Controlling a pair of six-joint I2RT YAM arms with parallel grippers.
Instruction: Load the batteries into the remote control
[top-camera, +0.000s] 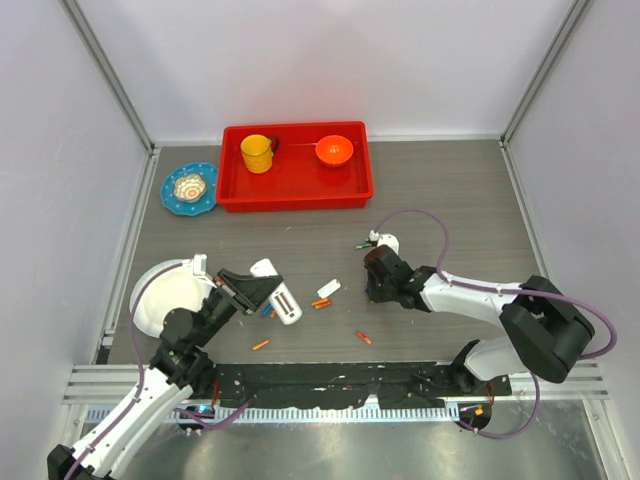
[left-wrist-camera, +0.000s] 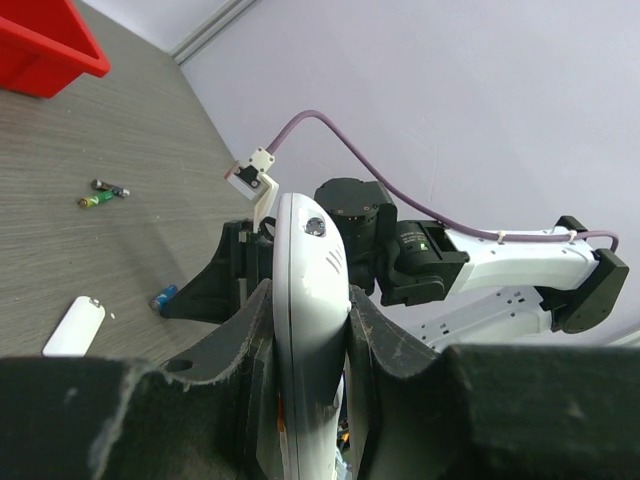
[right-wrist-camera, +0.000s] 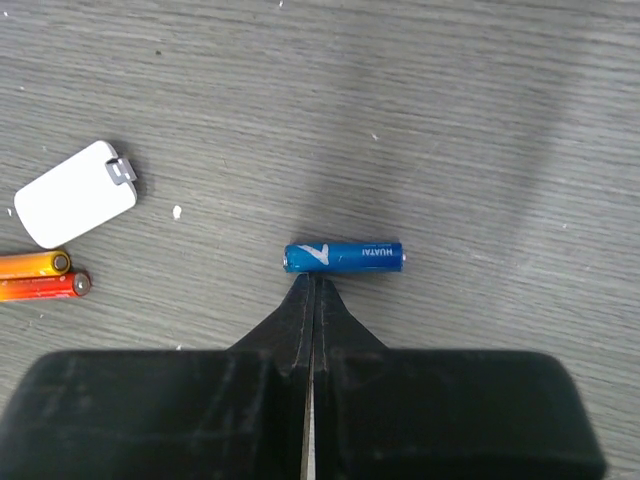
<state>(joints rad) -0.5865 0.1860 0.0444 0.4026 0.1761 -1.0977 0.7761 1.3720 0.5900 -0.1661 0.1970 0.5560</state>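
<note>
My left gripper (top-camera: 266, 292) is shut on the white remote control (top-camera: 284, 303), holding it with its open battery side up between the fingers (left-wrist-camera: 308, 300). My right gripper (right-wrist-camera: 311, 280) is shut and empty, and its tips rest against a blue battery (right-wrist-camera: 343, 257) lying on the table. The white cover piece (right-wrist-camera: 75, 193) lies to the left, with two orange batteries (right-wrist-camera: 35, 275) below it. From above, the cover (top-camera: 329, 288) and the orange pair (top-camera: 321, 302) sit between the arms. Loose batteries lie at the front (top-camera: 261, 344) and front right (top-camera: 363, 337). A green battery (left-wrist-camera: 95, 200) lies farther back.
A red tray (top-camera: 296, 204) at the back holds a yellow cup (top-camera: 257, 153) and an orange bowl (top-camera: 334, 150). A blue plate (top-camera: 189, 188) sits left of it. A white round plate (top-camera: 160, 295) lies beside my left arm. Walls close in three sides.
</note>
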